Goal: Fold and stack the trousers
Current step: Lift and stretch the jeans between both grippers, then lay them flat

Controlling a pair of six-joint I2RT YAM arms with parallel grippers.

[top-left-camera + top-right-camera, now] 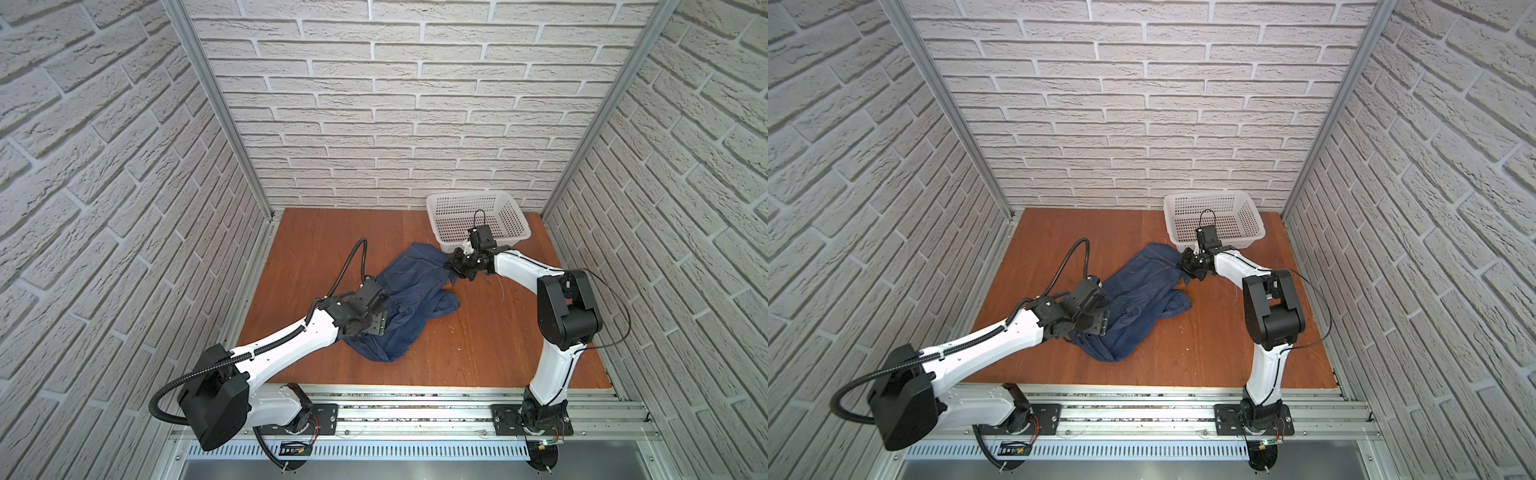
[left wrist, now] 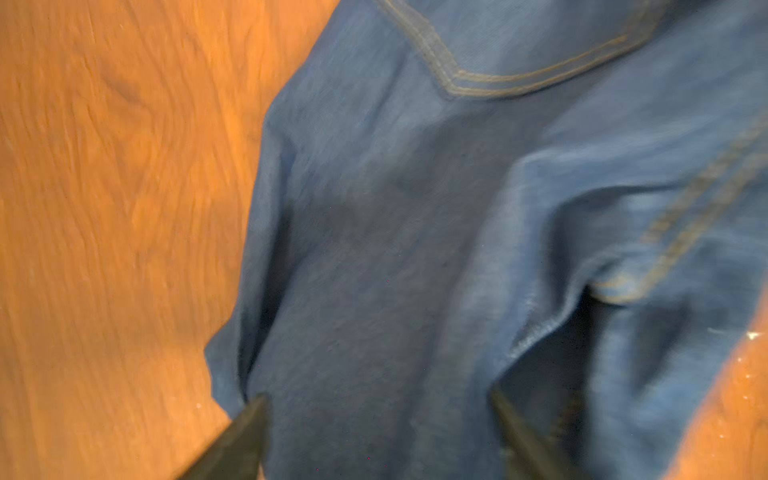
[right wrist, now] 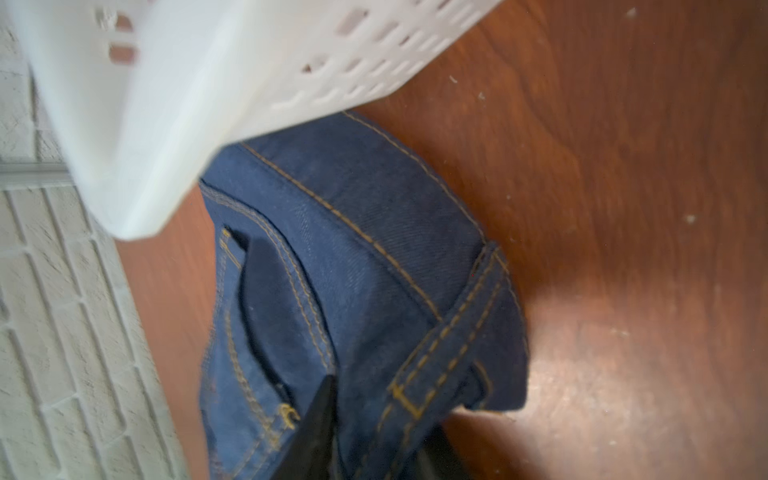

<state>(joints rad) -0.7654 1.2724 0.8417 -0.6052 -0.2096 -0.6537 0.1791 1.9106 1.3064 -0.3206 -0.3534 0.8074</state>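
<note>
left tool [image 1: 376, 326] on trousers [image 1: 415, 297], basket [image 1: 469, 195] beyond

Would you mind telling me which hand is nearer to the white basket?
Right. The right hand grips the jeans just in front of the basket; the left hand is over the jeans' near end, well away.

The trousers [image 1: 415, 299] are navy with tan stitching, the basket [image 1: 469, 195] white, the table [image 1: 478, 340] reddish-brown wood grain
</note>
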